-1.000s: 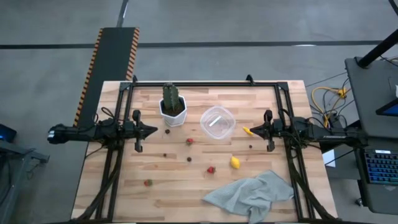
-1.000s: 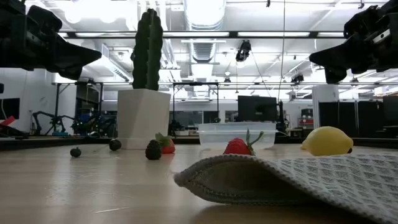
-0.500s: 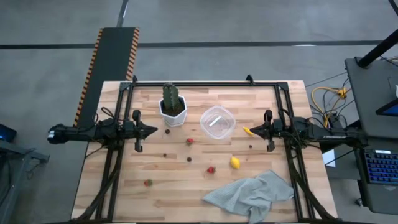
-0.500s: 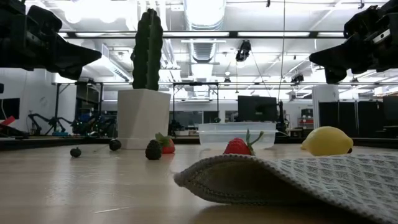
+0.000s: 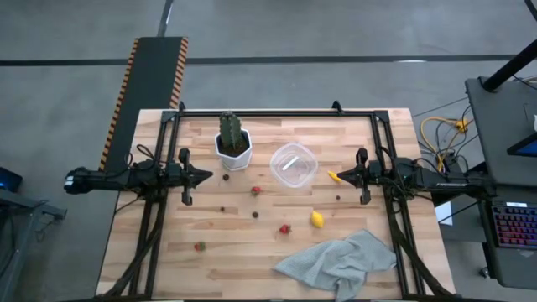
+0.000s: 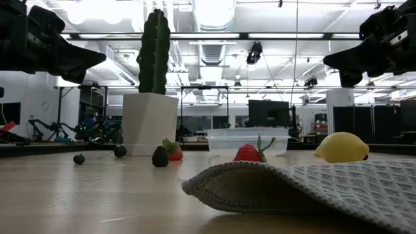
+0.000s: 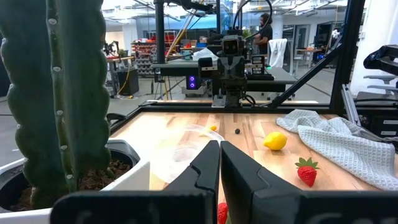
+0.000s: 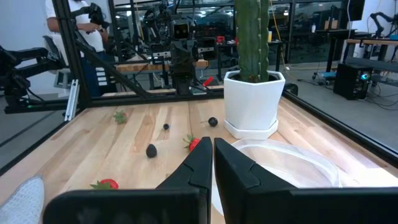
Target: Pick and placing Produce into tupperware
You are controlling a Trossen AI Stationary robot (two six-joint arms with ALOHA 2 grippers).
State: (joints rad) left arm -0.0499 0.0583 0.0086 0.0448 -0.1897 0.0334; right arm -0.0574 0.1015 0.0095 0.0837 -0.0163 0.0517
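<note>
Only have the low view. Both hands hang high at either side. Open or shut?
Observer: Both shut. The wrist views show the left hand and the right hand with fingers pressed together, holding nothing.
Operator: Anything in the tupperware?
Observer: From above, the tupperware looks empty.
Operator: I count two strawberries.
Observer: There's a third strawberry on the left arm's side of the table, apart from the other fruit.

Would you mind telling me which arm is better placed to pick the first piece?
Probably the right: its pincer, shut, sits beside the small yellow piece, near the tupperware. The left pincer, also shut, has only a dark berry close.
</note>
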